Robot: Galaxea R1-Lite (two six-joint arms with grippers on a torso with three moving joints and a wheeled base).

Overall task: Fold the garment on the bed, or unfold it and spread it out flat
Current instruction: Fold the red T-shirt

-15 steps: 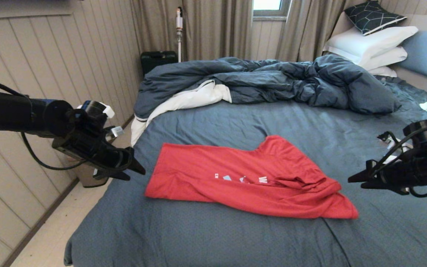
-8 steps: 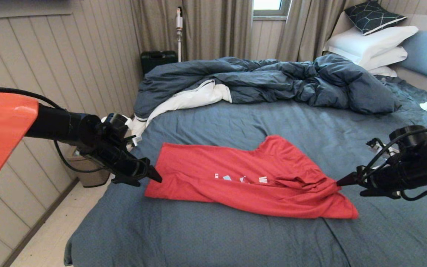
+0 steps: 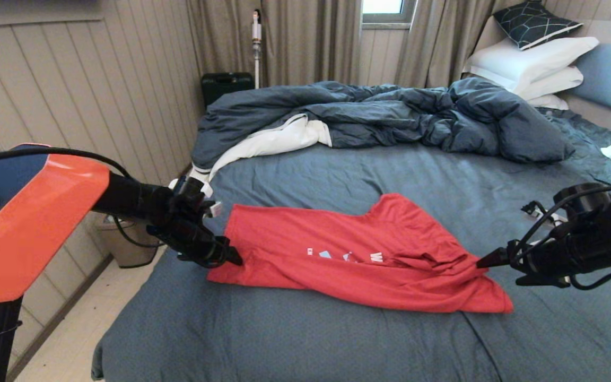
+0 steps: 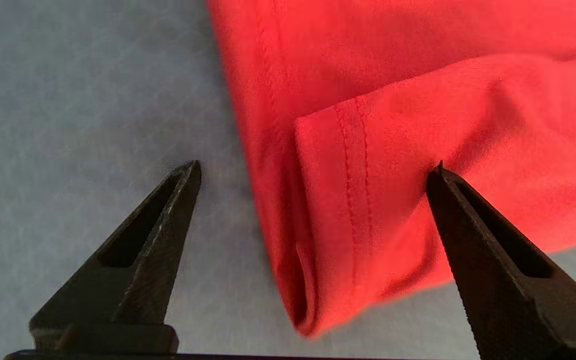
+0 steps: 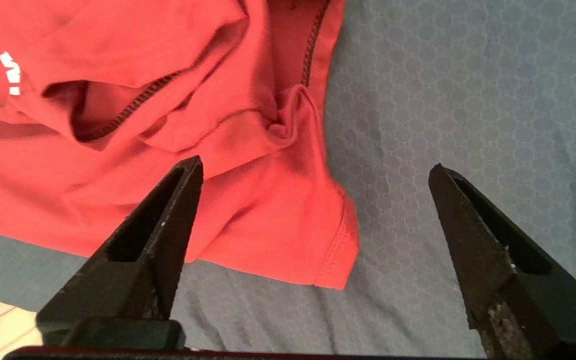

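Left claw [image 3: 234,260] sits at the left end of the red T-shirt [image 3: 358,254], low over the sheet; in the left wrist view its fingers [image 4: 168,215] stand wide apart, one over bare sheet, the other over red cloth, straddling a folded, stitched hem corner and gripping nothing. The red T-shirt lies loosely folded and rumpled crosswise on the near middle of the bed [image 3: 305,339], partial white lettering showing, well short of the rumpled dark blue duvet [image 3: 390,114] beyond it. Right claw [image 3: 483,261] is at the T-shirt's right end, beside a bunched fold; in the right wrist view its fingers [image 5: 163,225] are spread wide, empty, one over red cloth, one over sheet.
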